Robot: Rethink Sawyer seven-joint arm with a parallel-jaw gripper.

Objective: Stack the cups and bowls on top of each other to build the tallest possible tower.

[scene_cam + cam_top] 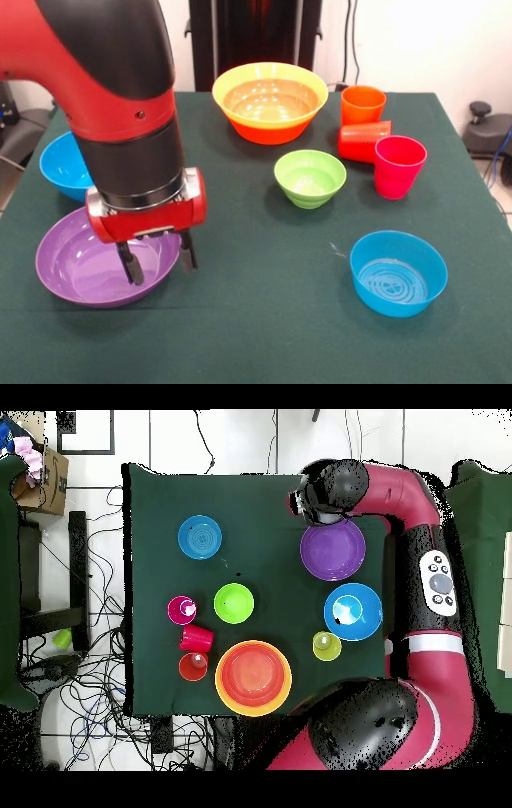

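My gripper is open over the front rim of the wide purple bowl, both fingers higher than the bowl. In the overhead view the arm's wrist covers the far edge of that purple bowl. Behind the arm sits a blue bowl. A second blue bowl stands at the front right. The small green bowl is mid-table. The large yellow-orange bowl is at the back. Beside it are an upright orange cup, a red cup lying on its side and an upright magenta cup.
A yellow cup stands near the blue bowl by the robot's base in the overhead view; the arm hides it in the front view. The table is covered in dark green cloth. Cables and a cardboard box lie on the floor beside it.
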